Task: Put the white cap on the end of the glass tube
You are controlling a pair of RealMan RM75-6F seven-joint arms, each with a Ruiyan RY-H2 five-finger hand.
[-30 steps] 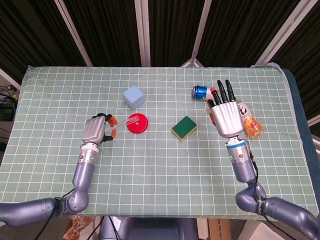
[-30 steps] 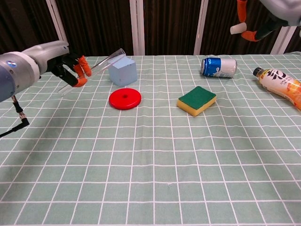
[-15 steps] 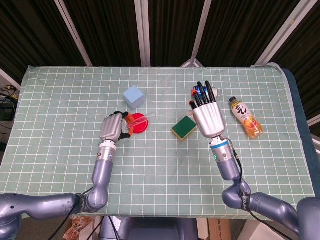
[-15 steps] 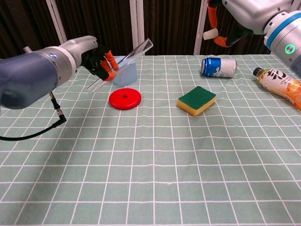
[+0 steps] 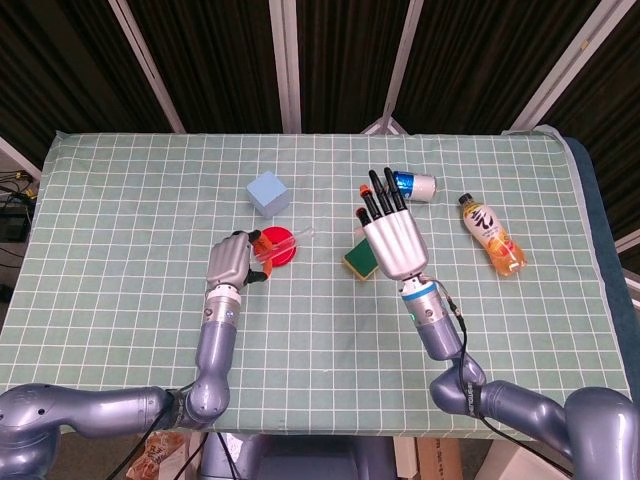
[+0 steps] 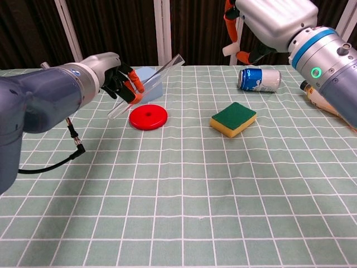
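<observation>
My left hand (image 5: 232, 262) (image 6: 118, 80) grips the clear glass tube (image 6: 162, 72) near its lower end. The tube slants up and to the right over the red disc, and its open upper end points toward my right hand. The tube (image 5: 287, 239) also shows faintly in the head view. My right hand (image 5: 392, 240) (image 6: 266, 21) is raised above the sponge and pinches the small white cap (image 6: 228, 51) between thumb and finger, with its other fingers stretched out. The cap shows at the left edge of that hand in the head view. A clear gap separates cap and tube end.
A red disc (image 6: 148, 117) lies under the tube, with a pale blue cube (image 6: 152, 85) behind it. A green and yellow sponge (image 6: 234, 118) sits mid-table. A blue can (image 6: 259, 79) lies on its side at the back right, beside an orange drink bottle (image 5: 493, 233).
Both hands have drawn toward the middle. The left hand carried the tube right, over the disc. The right hand carried the cap left, past the can.
</observation>
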